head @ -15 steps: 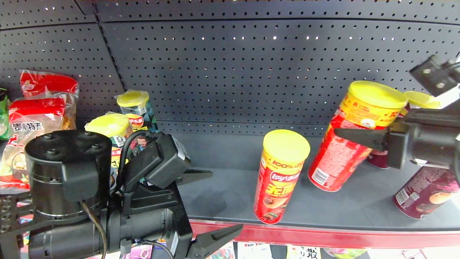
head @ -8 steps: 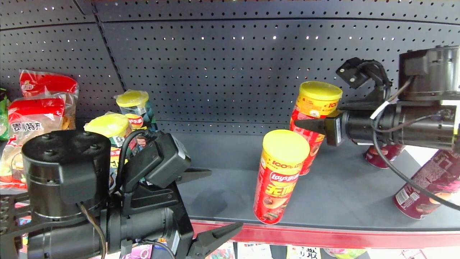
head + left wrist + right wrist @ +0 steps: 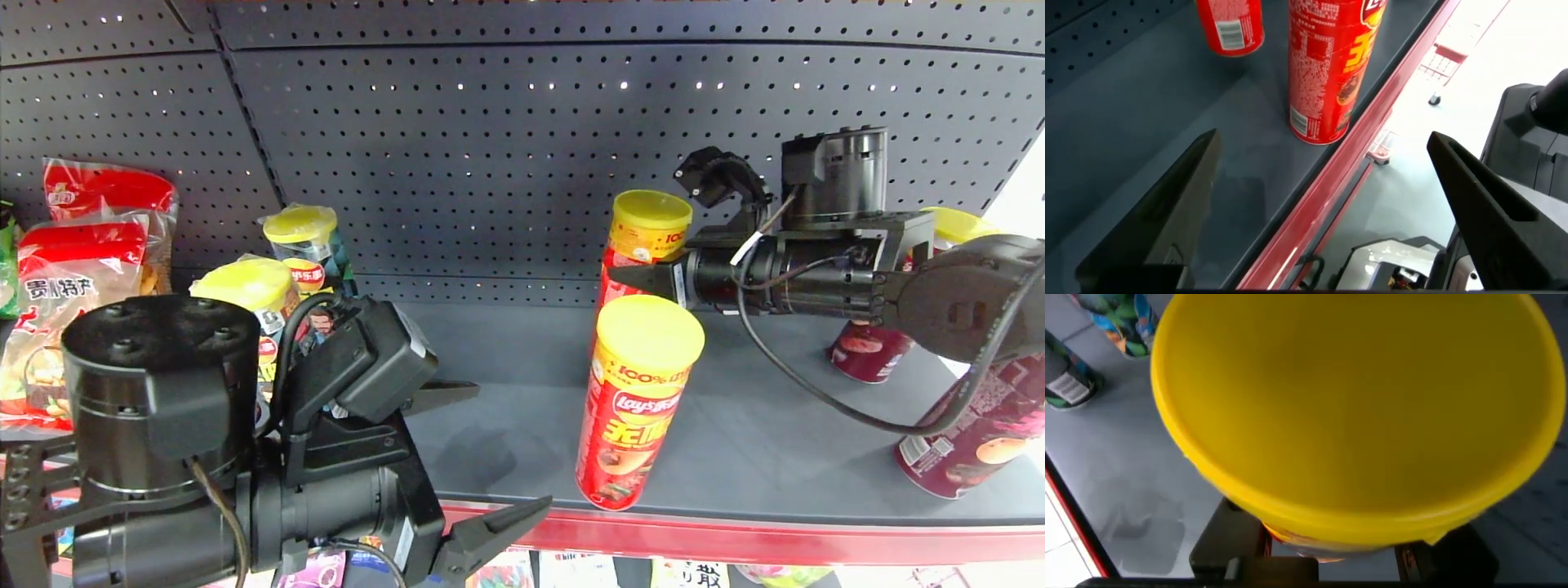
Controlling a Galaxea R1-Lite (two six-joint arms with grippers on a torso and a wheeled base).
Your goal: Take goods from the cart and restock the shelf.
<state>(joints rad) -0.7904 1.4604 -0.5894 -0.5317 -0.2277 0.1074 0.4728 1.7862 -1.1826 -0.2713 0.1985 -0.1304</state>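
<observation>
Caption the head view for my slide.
Right claw holds a red chip can behind a second can on the shelf; left claw open.

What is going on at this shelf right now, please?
The robot is restocking. Its right gripper is shut on a red, yellow-lidded chip can, held just behind a matching can standing near the shelf front. The left gripper hangs open and empty by the shelf's red edge.

I see bare shelf [image 3: 506, 392] between the left cans [image 3: 309, 249] and the front red can [image 3: 637, 408]; that can blocks the middle, dark cans [image 3: 963, 433] crowd the right end.
</observation>
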